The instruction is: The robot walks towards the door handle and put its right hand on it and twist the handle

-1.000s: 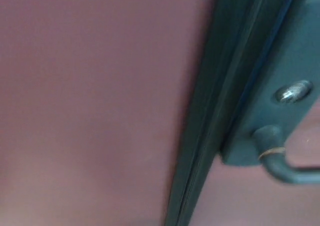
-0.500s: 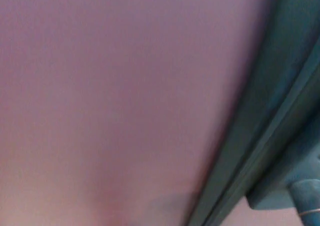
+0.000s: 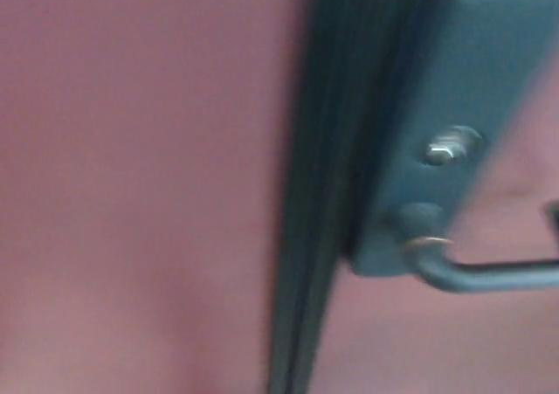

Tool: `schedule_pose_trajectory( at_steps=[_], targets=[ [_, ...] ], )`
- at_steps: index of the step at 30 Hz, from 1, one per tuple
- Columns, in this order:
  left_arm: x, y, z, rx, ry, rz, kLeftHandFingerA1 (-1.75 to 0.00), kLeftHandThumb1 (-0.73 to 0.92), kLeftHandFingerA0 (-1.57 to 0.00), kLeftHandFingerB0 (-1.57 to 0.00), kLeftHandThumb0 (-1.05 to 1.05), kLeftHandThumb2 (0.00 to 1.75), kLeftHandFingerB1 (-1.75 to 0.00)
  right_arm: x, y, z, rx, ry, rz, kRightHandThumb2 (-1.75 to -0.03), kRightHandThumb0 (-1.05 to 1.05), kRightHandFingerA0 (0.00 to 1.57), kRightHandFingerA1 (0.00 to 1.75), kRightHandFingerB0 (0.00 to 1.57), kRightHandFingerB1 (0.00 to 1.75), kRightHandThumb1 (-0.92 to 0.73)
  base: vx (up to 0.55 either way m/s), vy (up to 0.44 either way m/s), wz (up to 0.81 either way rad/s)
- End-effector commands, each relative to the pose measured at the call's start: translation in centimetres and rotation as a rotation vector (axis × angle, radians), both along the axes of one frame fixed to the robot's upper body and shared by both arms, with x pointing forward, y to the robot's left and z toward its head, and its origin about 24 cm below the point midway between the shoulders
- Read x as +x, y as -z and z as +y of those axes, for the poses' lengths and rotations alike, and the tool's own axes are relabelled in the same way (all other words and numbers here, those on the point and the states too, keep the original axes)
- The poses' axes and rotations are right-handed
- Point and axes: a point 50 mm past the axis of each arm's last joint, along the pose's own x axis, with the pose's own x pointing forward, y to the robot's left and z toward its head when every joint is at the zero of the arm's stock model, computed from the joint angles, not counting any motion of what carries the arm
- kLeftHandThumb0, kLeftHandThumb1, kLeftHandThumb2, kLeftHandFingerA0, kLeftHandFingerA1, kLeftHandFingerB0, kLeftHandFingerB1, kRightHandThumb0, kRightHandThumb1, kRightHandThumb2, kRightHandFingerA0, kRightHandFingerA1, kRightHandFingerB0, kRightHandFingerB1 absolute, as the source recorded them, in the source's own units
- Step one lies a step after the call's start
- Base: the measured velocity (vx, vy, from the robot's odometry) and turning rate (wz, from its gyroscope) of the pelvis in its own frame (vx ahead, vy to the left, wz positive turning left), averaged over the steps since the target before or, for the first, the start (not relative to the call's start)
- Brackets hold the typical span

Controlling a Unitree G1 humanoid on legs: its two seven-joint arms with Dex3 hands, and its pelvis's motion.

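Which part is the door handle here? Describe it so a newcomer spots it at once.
Find the dark vertical door edge that runs down the reddish door, then the grey-green plate on its right. The door handle is the curved bar that leaves the plate's bottom and runs right. Unlike the shiny lock above, it is dull and long.

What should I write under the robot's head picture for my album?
Blurry close-up of a reddish door, its dark edge strip, and a grey plate with the door handle; no robot hand visible.

reddish door panel [image 3: 140, 184] | dark green frame strip [image 3: 323, 184] upright, blurred
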Motion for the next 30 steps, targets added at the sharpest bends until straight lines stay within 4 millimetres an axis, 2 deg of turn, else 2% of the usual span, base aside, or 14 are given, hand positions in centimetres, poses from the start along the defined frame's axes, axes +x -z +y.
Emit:
schedule_pose_trajectory(
  at_steps=[1, 11, 21, 30],
  targets=[
    [0.42, -0.07, -0.04, 0.009, 0.004, 0.005, -0.49, 0.65, -0.65, -0.48, -0.12, 0.58, -0.41, 0.09, 0.00, 0.01, -0.002, 0.005, 0.005, -0.61, -0.28, 0.52, 0.42, 0.46, 0.39, -0.72, -0.21, -0.097, -0.05],
    [0.38, -0.22, 0.15, 0.016, 0.014, 0.005, -0.48, 0.65, -0.64, -0.49, -0.13, 0.58, -0.41, 0.04, 0.06, 0.24, 0.006, 0.023, 0.000, -0.61, -0.29, 0.55, 0.43, 0.46, 0.39, -0.72, -0.18, 0.050, 0.00],
    [0.28, -0.28, 0.28, 0.017, 0.011, 0.006, -0.49, 0.65, -0.65, -0.49, -0.13, 0.58, -0.41, 0.08, 0.10, 0.46, 0.013, 0.014, 0.006, -0.62, -0.29, 0.53, 0.43, 0.44, 0.38, -0.73, -0.04, 0.010, 0.06],
    [0.16, -0.19, 0.25, 0.008, -0.003, 0.005, -0.48, 0.65, -0.64, -0.49, -0.13, 0.59, -0.41, -0.07, 0.14, 0.41, 0.017, 0.016, 0.013, -0.62, -0.29, 0.52, 0.42, 0.44, 0.38, -0.73, -0.06, -0.124, 0.00]
  ],
)
